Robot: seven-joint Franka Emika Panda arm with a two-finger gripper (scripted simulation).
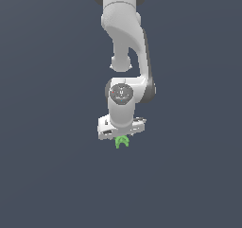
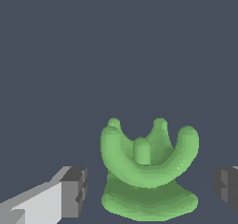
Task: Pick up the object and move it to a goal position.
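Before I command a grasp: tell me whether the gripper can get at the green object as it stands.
Probably yes. The gripper is open, the green object sits between its fingers with gaps either side, and nothing else blocks it.

The white arm [image 1: 124,42] hung straight down, wrist vertical. Its hand [image 1: 122,136] pointed downward with fingers [image 2: 74,192] spread wide apart, gripping nothing between the pads.

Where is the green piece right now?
In the exterior view the green piece sits just under the gripper; the wrist view shows it between the open fingers, untouched.
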